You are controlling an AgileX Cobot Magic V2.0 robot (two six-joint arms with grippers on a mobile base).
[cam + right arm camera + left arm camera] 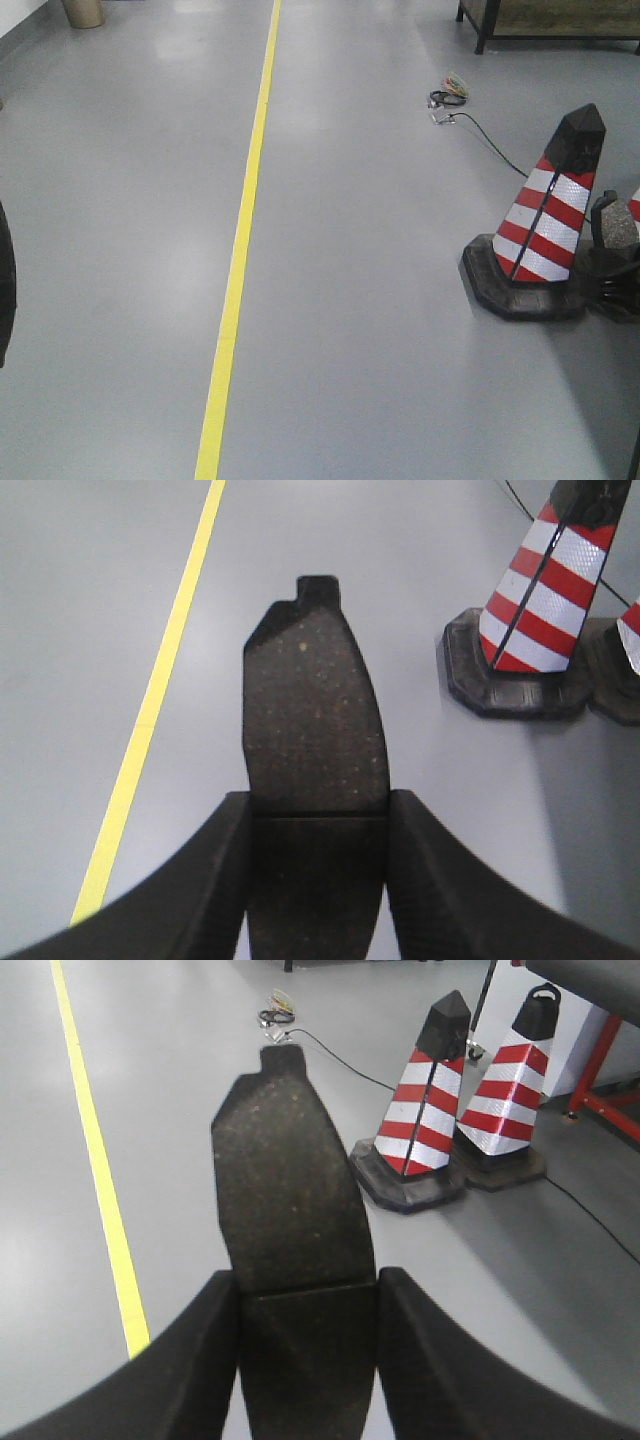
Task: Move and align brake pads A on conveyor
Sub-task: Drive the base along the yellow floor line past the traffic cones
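Each tool, left point(300, 1345) and right point(315, 870), grips 1 brake pad point(285, 1180) point(315, 710), lower end hidden.

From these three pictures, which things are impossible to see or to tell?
- Conveyor: in no view; only a red frame leg shows.
- Left pad: its lower end is hidden between the fingers.
- Right pad: the same, behind its fingers.
- Other pads: unseen.
- Second cone: cut off by the front view's right edge.

A smooth grey floor point(380, 330) is crossed by a yellow line point(243, 240). Two red-and-white striped cones point(425, 1110) are placed near a black cable point(490, 140)
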